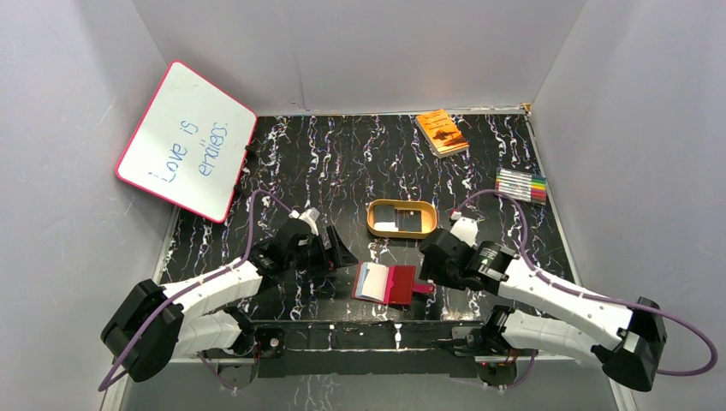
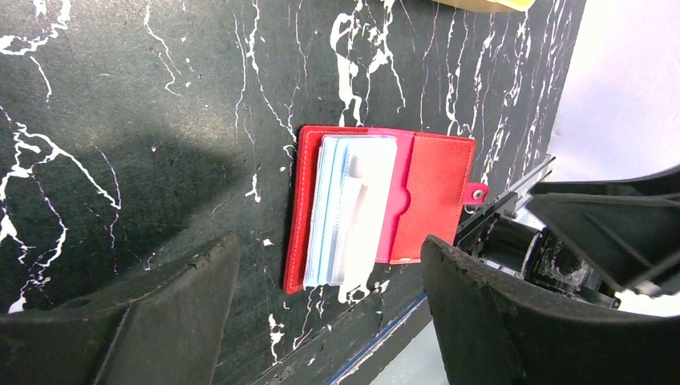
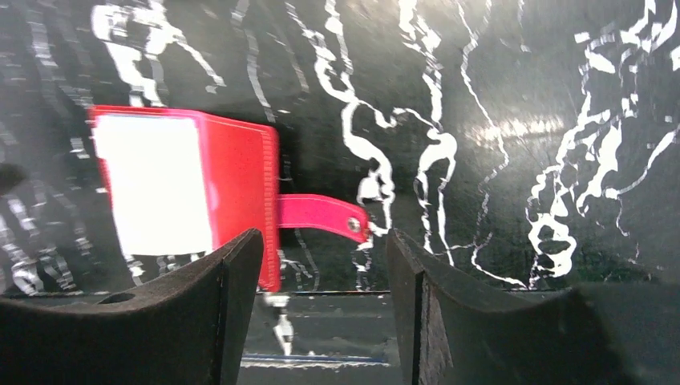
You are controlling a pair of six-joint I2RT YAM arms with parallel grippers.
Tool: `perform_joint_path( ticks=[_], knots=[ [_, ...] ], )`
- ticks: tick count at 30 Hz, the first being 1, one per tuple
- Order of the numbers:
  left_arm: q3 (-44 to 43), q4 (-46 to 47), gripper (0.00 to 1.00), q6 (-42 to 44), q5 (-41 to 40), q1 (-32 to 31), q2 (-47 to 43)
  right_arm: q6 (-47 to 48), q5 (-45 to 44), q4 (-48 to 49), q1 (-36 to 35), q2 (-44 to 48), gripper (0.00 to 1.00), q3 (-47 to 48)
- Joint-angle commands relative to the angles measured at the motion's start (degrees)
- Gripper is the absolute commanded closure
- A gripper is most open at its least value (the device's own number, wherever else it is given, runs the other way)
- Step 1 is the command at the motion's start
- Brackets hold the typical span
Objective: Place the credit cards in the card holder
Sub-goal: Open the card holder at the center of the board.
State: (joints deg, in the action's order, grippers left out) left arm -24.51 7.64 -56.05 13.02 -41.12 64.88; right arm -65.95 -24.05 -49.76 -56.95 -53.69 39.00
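Observation:
The card holder (image 1: 395, 285) lies open and flat near the table's front edge, red, with pale clear sleeves on its left half and a snap tab pointing right. It shows in the left wrist view (image 2: 437, 192) and the right wrist view (image 3: 236, 180). A whitish sheet lies on the sleeves (image 2: 357, 208); I cannot tell if it is a card. Credit cards, one dark (image 1: 410, 221) and one pale (image 1: 387, 225), lie in the gold oval tray (image 1: 373, 224). My left gripper (image 1: 342, 253) is open and empty, left of the holder (image 2: 329, 321). My right gripper (image 1: 425, 265) is open and empty by the tab (image 3: 325, 273).
A pink-framed whiteboard (image 1: 187, 141) leans at the back left. An orange book (image 1: 443, 131) lies at the back, and a pack of markers (image 1: 521, 184) at the right. Grey walls close in three sides. The front edge of the table runs just below the holder.

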Motion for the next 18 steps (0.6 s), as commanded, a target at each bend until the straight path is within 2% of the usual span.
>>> perform_joint_path(
  ticks=[1, 4, 8, 14, 18],
  knots=[
    [-1.5, -0.58, 0.19, 1.1, 0.07, -0.23, -0.35, 10.07, 0.18, 1.19, 0.32, 3.69, 0.35, 7.09],
    [-1.09, -0.87, 0.19, 1.04, -0.38, -0.27, -0.58, 18.15, 8.89, 13.81, 0.32, 4.2, 0.43, 8.07],
    [-0.08, -0.62, 0.19, 0.24, -1.1, -0.2, -0.98, 20.82, 18.57, 21.93, 0.3, -3.85, 0.54, 8.77],
    [0.25, -0.24, 0.19, -0.22, -0.31, -0.26, -0.59, 19.09, 20.41, 30.56, 1.18, -13.51, 0.64, 4.18],
    [-0.08, -0.42, 0.19, 0.19, 0.14, -0.27, -0.97, 17.07, 18.22, 28.16, 3.22, -16.26, 0.7, 0.9]
  ],
)
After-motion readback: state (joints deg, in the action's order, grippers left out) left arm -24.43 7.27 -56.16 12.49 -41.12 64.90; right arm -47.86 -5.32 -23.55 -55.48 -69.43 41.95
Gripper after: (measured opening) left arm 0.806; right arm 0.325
